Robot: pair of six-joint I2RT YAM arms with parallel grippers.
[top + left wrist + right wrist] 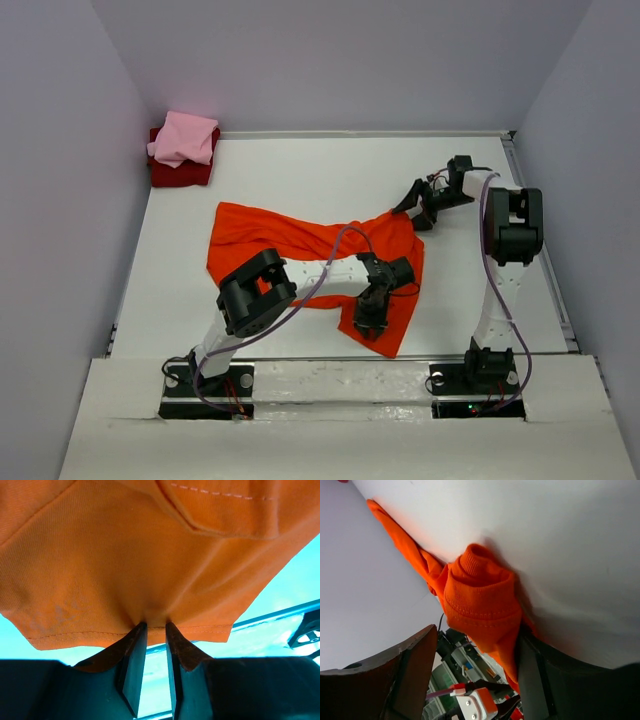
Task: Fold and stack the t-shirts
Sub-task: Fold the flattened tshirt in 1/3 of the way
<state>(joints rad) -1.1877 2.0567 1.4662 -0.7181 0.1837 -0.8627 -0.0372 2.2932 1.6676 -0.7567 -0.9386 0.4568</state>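
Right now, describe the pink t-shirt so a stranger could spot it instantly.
Look to the far left corner of the table. Two folded shirts sit piled there. The pink t-shirt is the one on top, pale against the dark red t-shirt underneath.

Matt knit cloth — the orange-red t-shirt (pixel 125 555), hem stitched; table (pixel 300 170) smooth, matt.

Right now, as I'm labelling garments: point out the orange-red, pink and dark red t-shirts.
orange-red t-shirt (pixel 290 235), top external view, middle of the spread cloth.
pink t-shirt (pixel 186 137), top external view, its upper face.
dark red t-shirt (pixel 180 176), top external view, front edge under the pink one.
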